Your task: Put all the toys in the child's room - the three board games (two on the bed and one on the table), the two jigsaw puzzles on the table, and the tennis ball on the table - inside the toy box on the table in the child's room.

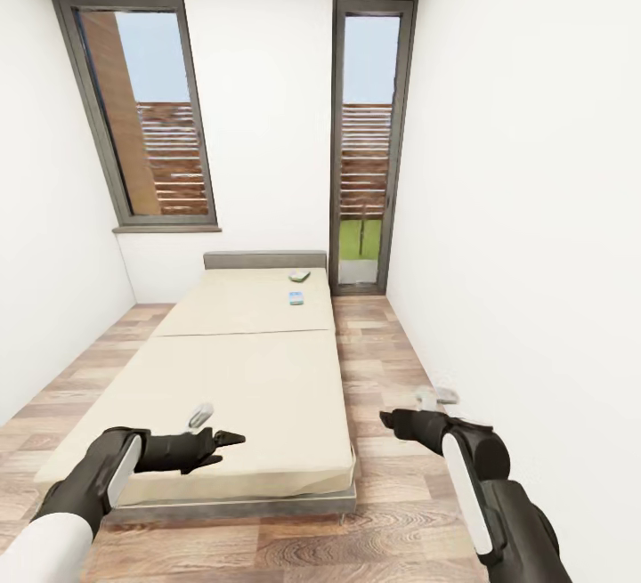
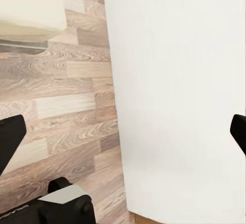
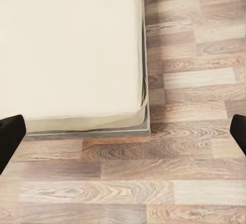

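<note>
Two board games lying near the headboard on the bed (image 1: 249, 369): white-and-green board game (image 1: 299, 276), blue board game (image 1: 296, 298) just nearer; printing too small to read. Left claw (image 1: 233, 437) and right claw (image 1: 385, 419) both spread open, empty, above the bed's foot and wood floor (image 3: 169, 183).

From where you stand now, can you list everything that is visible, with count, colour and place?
bed: one, beige pads on a grey frame, centre of the room, headboard at the far wall
board games: two, a white-and-green one near the headboard and a blue one just in front of it, both on the far pad
windows: two, dark grey frames, far wall, a slanted one at left and a tall narrow one at right
floor: wood planks, around the bed
walls: white
left claw: black, open, over the bed's near end
right claw: black, open, over the floor right of the bed
</note>
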